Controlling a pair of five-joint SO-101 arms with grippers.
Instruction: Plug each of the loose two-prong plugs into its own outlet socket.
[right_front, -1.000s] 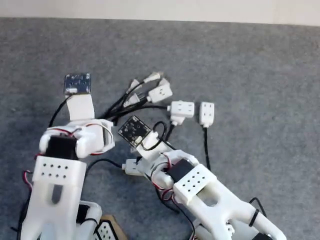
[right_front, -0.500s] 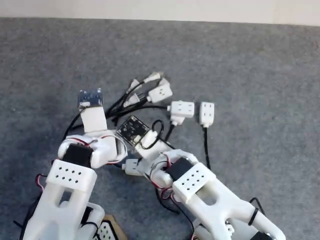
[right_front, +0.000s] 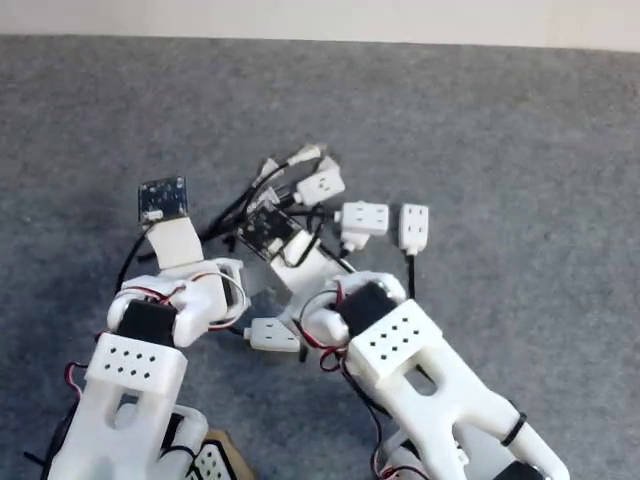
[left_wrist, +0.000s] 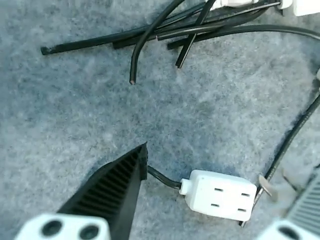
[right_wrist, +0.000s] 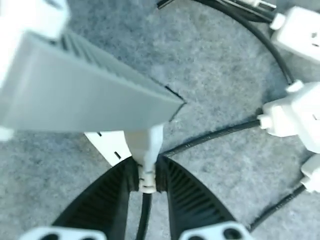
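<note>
the right hand (right_wrist: 146, 169) is closed on a white plug (right_wrist: 150, 142), pinching it at the neck, and its black cable (right_wrist: 144, 210) runs back between the fingers (right_wrist: 112, 200). just beside the plug lies a white slotted piece (right_wrist: 107, 147), partly hidden; whether the two touch cannot be told. in the high view this arm stands right of centre, its wrist in front of the tangle of leads

the left hand (left_wrist: 140, 157) hangs over the grey surface (left_wrist: 75, 115), near a lone socket (left_wrist: 220, 195) that lies flat with its slots up, its lead running towards the hand. the left hand is wide open. in the high view the lone socket (right_front: 272, 335) lies between the two arms

beyond the arms sit three more: a far socket (right_front: 322, 186), a middle socket (right_front: 362, 218) and an end socket (right_front: 413, 226), the last two side by side and just apart. at least three loose plugs (right_front: 305, 155) lie farther out still, one beside the far socket, the others a little to its left, their leads trailing back under the arms. several cut cable ends (left_wrist: 132, 80) rest on the surface, well apart from the lone socket
</note>
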